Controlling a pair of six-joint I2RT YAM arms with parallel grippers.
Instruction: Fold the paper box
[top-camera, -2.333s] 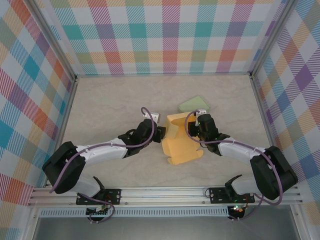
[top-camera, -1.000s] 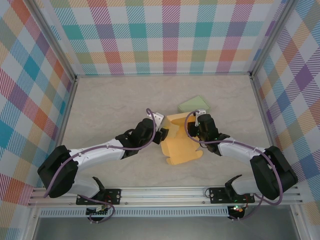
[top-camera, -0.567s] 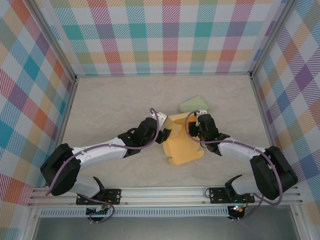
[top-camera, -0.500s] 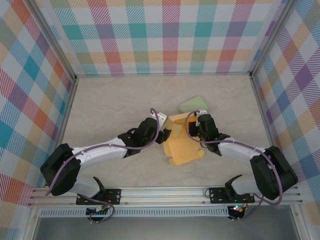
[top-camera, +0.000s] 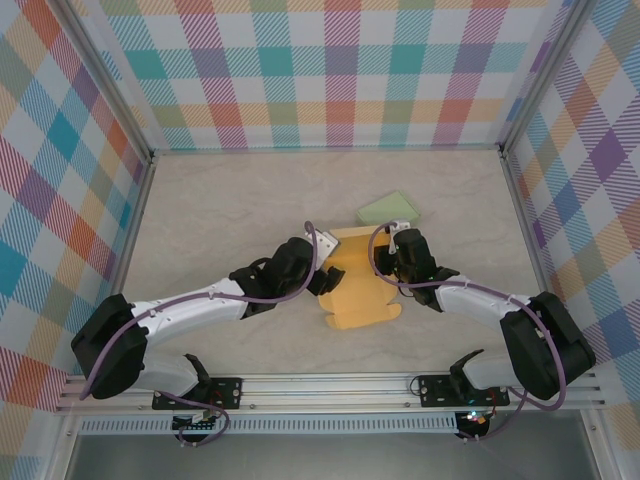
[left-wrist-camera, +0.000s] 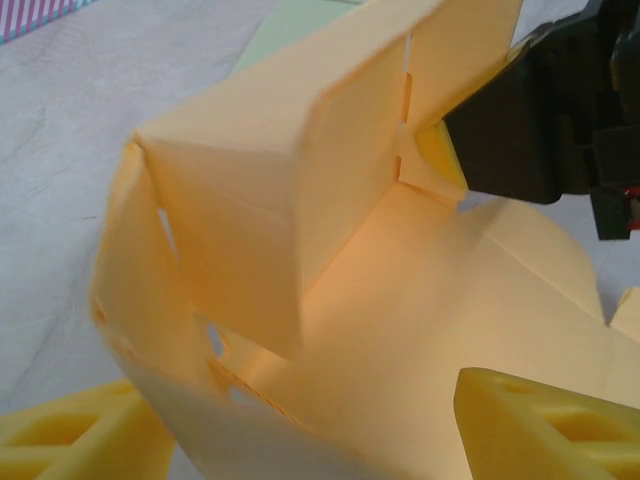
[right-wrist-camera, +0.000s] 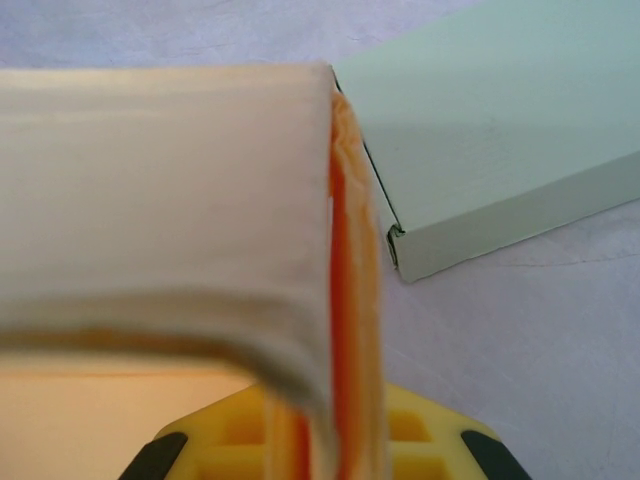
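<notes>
The yellow paper box (top-camera: 358, 292) lies partly folded on the table between the two arms. In the left wrist view its raised walls (left-wrist-camera: 290, 190) lean inward over the flat base. My left gripper (top-camera: 325, 273) stands open at the box's left edge, its yellow fingers (left-wrist-camera: 545, 420) wide apart with a paper flap passing between them. My right gripper (top-camera: 400, 262) is shut on the box's upright right wall (right-wrist-camera: 345, 250), which is pinched thin between its yellow pads (right-wrist-camera: 430, 440). The black right gripper body (left-wrist-camera: 545, 120) shows behind the box in the left wrist view.
A pale green closed box (top-camera: 388, 210) lies just behind the yellow one; it also sits close to the right of the pinched wall (right-wrist-camera: 500, 130). Metal frame rails (top-camera: 330, 385) and checked walls bound the marbled tabletop (top-camera: 220, 210).
My left gripper has moved right onto the box's left edge and opened wider. The box's front end has shifted slightly left and the box looks about as wide as before. The right gripper has stayed put.
</notes>
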